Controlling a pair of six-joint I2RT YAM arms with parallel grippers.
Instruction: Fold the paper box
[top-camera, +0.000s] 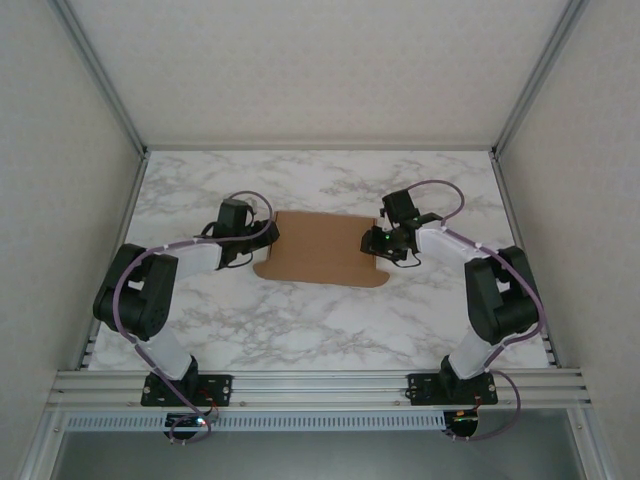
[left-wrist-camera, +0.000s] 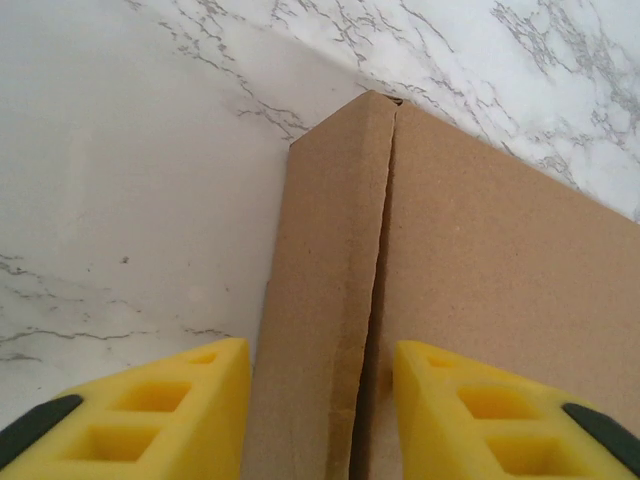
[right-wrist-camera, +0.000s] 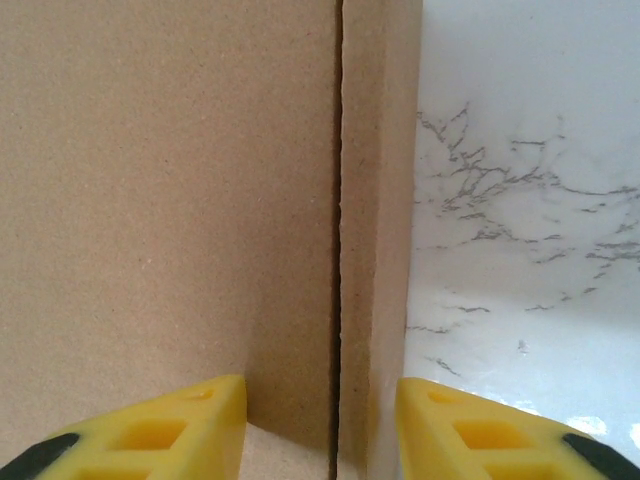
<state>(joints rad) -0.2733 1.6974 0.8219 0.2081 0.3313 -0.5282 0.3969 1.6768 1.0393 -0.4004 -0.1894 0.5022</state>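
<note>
A robotics lab's enclosed test cell; 2 arms, the left arm (top-camera: 135, 295) and right arm (top-camera: 505, 295), bolted to an aluminium extrusion rail (top-camera: 320, 383); marble-patterned tabletop (top-camera: 300, 335); plain white wall panels (top-camera: 55, 200) in metal framing (top-camera: 100, 75).

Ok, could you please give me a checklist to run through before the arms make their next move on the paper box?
1. Left fingers straddle the paper box's left side wall: ok.
2. Right fingers straddle the right side wall: ok.
3. Walls clamped: not ok; both pairs of fingers stand open, with a gap showing beside the cardboard.
4. Box lies on the table between the two arms: ok.
5. Near flap tucked in: not ok.
</note>
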